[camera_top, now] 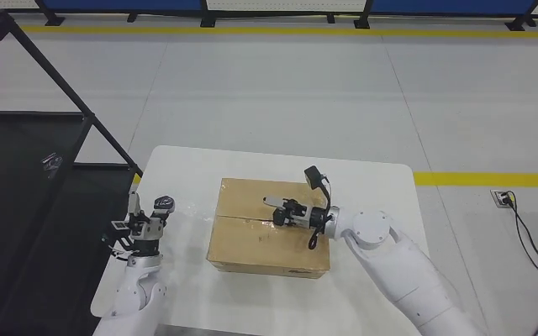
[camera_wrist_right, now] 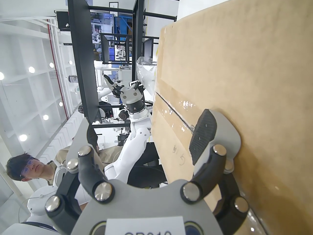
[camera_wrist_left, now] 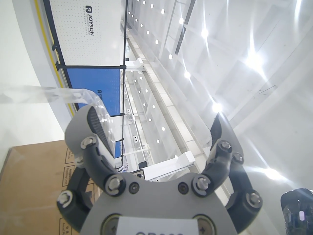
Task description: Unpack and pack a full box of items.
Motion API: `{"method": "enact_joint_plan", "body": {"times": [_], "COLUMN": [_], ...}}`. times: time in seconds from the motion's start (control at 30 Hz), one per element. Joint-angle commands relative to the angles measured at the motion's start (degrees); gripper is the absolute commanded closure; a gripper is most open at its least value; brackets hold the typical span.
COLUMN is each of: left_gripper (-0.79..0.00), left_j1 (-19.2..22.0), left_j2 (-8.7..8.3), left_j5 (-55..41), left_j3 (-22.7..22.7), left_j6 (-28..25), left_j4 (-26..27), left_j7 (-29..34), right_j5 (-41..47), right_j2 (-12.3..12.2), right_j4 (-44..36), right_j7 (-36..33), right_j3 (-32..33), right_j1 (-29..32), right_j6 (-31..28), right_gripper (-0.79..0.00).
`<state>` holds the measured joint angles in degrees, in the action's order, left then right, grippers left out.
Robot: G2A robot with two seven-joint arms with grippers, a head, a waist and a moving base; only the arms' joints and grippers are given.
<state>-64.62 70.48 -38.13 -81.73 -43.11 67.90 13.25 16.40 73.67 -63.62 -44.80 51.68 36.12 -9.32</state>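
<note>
– Our left gripper (camera_wrist_left: 157, 123) is pointing up, just left of the box (camera_top: 269, 239), with its fingers spread wide apart. Clear tape (camera_wrist_left: 73, 95) is sticking to one pad (camera_wrist_left: 97, 125).
– Where is the box sitting?
– We are seeing it in the middle of the white table (camera_top: 370, 181), with its flaps lying shut.
– And our right gripper (camera_wrist_right: 148, 134)?
– It is hanging over the box top, fingers apart too, holding nothing. One pad (camera_wrist_right: 203, 135) looks to be touching the cardboard right by the seam (camera_wrist_right: 168, 108).
– So are we opening the flaps next?
– We are thinking so. We should be sliding that fingertip into the seam slowly and lifting one flap gently, while keeping the sticky tape away from the box.
</note>
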Motion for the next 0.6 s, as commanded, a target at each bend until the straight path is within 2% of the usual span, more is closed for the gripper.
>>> {"method": "enact_joint_plan", "body": {"times": [0.0,0.37,0.57], "left_gripper": [-0.785,-0.785,-0.785], "left_j1": [0.2,3.0,2.6], "left_j2": [0.1,0.23,0.43], "left_j5": [0.0,0.9,4.1], "left_j3": [0.0,0.3,2.1], "left_j6": [0.8,8.9,13.3], "left_j4": [-0.4,-4.4,-5.6], "left_j7": [0.1,5.7,7.9], "right_j5": [0.1,0.2,0.2], "right_j2": [0.1,0.6,0.8], "right_j4": [0.5,1.9,2.4], "right_j7": [-0.2,-1.5,-2.1], "right_j3": [0.0,0.3,0.6], "right_j1": [-0.1,-0.5,-0.7], "right_j6": [-0.4,-1.2,-1.2], "right_gripper": [-0.785,-0.785,-0.785]}}
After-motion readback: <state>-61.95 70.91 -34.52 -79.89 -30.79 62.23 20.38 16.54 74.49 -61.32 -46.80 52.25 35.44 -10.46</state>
